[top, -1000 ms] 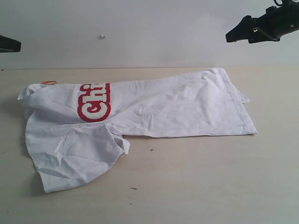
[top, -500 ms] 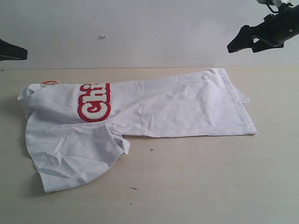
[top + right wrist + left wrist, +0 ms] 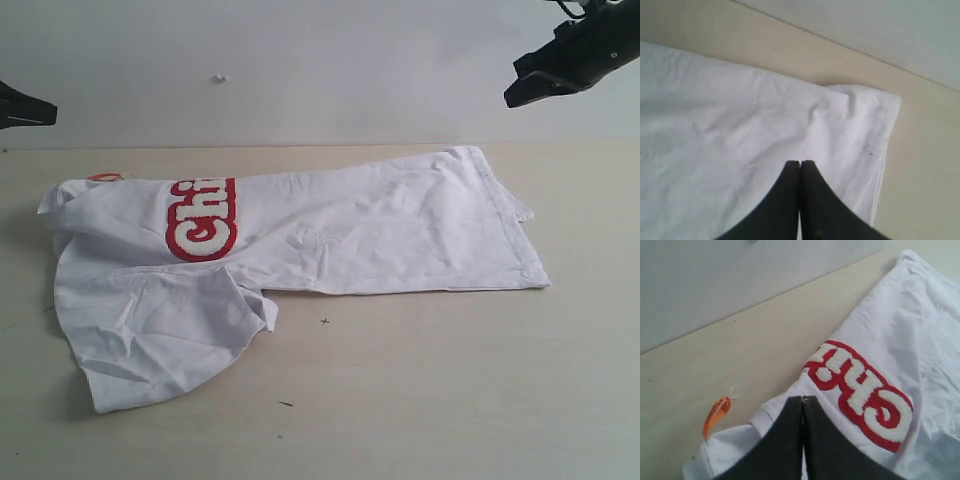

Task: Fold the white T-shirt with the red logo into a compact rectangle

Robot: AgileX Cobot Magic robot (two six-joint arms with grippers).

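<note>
The white T-shirt (image 3: 330, 235) lies partly folded along the table, collar end to the left, hem to the right. Its red logo (image 3: 203, 220) shows only the letters "Chi" beside a fold. One sleeve (image 3: 150, 335) spreads out toward the front left. An orange neck tag (image 3: 715, 412) sticks out at the collar. My left gripper (image 3: 802, 399) hangs shut above the collar end with nothing between its jaws, and only its tip (image 3: 45, 112) shows at the left edge. My right gripper (image 3: 800, 163) is shut and empty, raised (image 3: 512, 100) high over the hem corner (image 3: 875, 107).
The shirt rests on a pale wooden table (image 3: 430, 390) that meets a white wall (image 3: 300, 60) behind. A few small dark specks (image 3: 325, 321) mark the wood in front of the shirt.
Both grippers have closed from open. The right arm has barely moved. The shirt has not moved.
</note>
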